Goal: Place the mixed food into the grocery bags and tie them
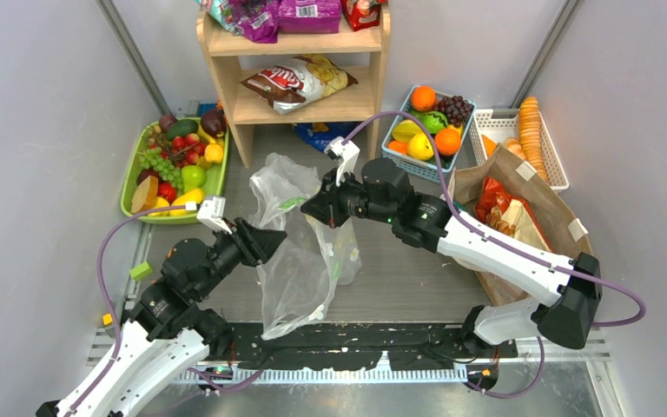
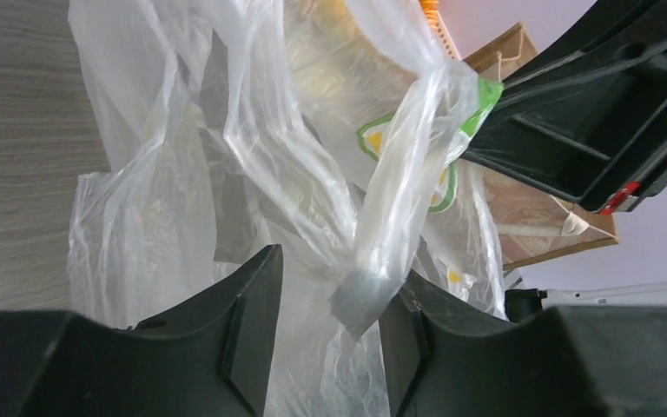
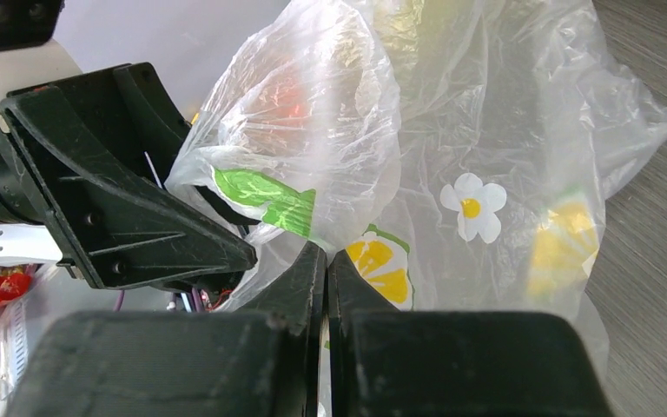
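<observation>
The clear plastic grocery bag, printed with lemons and flowers, hangs crumpled between both grippers at the table's middle. My right gripper is shut on a fold of its film near the top. My left gripper faces it from the left, jaws apart. A twisted strand of the bag hangs between them, close to the right finger. The brown grocery bag lies open on the right with a red snack packet inside. What is inside the clear bag I cannot make out.
A wooden shelf at the back holds a brown-white packet and purple packets. A green basket of fruit stands far left, a blue basket of oranges and grapes back right, and a white basket beside it.
</observation>
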`<state>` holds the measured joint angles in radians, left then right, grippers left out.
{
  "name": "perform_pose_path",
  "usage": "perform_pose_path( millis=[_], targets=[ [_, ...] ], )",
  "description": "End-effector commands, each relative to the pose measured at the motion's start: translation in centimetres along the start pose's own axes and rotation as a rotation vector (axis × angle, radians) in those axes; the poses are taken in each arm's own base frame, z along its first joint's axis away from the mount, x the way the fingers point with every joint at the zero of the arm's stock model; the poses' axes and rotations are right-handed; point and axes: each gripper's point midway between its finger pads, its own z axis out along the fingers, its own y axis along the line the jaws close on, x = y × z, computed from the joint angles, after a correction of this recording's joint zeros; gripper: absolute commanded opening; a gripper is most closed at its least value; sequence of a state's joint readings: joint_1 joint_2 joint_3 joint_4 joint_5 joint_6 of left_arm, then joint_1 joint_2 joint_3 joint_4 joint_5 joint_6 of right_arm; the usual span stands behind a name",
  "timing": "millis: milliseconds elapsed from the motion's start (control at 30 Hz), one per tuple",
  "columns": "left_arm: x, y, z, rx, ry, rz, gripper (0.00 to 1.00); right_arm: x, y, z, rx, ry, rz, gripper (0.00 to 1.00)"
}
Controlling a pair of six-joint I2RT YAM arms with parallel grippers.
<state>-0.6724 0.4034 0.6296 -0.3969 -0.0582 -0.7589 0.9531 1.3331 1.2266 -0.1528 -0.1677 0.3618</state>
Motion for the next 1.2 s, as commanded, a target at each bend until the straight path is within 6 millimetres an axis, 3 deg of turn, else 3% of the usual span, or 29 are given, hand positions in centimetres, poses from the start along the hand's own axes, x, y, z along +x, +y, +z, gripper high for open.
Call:
perform_pose_path(
  millis=[0,133,300,433,500,633,767,800,833,867,900,967,1033,1167],
  targets=[
    [-2.7,-2.1,0.2,0.08,-0.107,0.019,0.44,-2.0,1.2,-0.5,-0.046,-0.066,-0.004,0.05],
    [-3.3,-1.9,0.1,0.074,-0.14,0.033,0.4,-1.7,1.0,-0.3,-0.046,-0.055,-0.001,0.05],
    [-3.9,-0.9,-0.2,0.021,-0.175,0.048,0.29,-1.6,0.9,-0.1,-0.047,-0.049,0.002,0.05],
    [-4.5,-0.7,-0.5,-0.001,-0.186,0.079,0.0,-1.5,0.6,0.0,-0.041,-0.046,0.004,0.05],
    [-5.2,-0.7,-1.1,-0.035,-0.176,0.124,0.0,-1.3,0.2,0.0,-0.024,-0.036,0.003,0.05],
    [-7.6,-0.7,-3.3,-0.152,-0.108,0.29,0.0,0.4,-2.8,-0.5,0.092,0.04,-0.028,0.05],
    [-10.0,-0.4,-5.5,-0.295,0.024,0.46,0.0,1.3,-7.6,-1.7,0.294,0.111,-0.111,0.07],
    [-10.5,-0.6,-5.8,-0.319,0.056,0.492,0.0,0.7,-9.0,-1.9,0.37,0.111,-0.157,0.1],
    [-10.8,-0.5,-6.1,-0.35,0.096,0.519,0.0,1.2,-9.8,-2.3,0.412,0.15,-0.177,0.22],
    [-11.3,-0.4,-6.3,-0.384,0.129,0.533,0.0,0.4,-10.6,-2.3,0.46,0.156,-0.217,0.34],
    [-11.6,-0.6,-6.4,-0.403,0.156,0.541,0.0,0.3,-10.8,-2.6,0.48,0.181,-0.232,0.58],
    [-11.8,-1.1,-6.0,-0.414,0.203,0.546,0.0,1.1,-11.4,-2.3,0.499,0.24,-0.268,0.77],
    [-12.4,-2.2,-6.1,-0.385,0.195,0.529,0.0,1.7,-11.5,-2.3,0.501,0.268,-0.297,0.83],
    [-13.8,-4.0,-6.8,-0.328,0.133,0.489,0.0,3.8,-12.9,-2.4,0.546,0.318,-0.311,0.85]
  ],
)
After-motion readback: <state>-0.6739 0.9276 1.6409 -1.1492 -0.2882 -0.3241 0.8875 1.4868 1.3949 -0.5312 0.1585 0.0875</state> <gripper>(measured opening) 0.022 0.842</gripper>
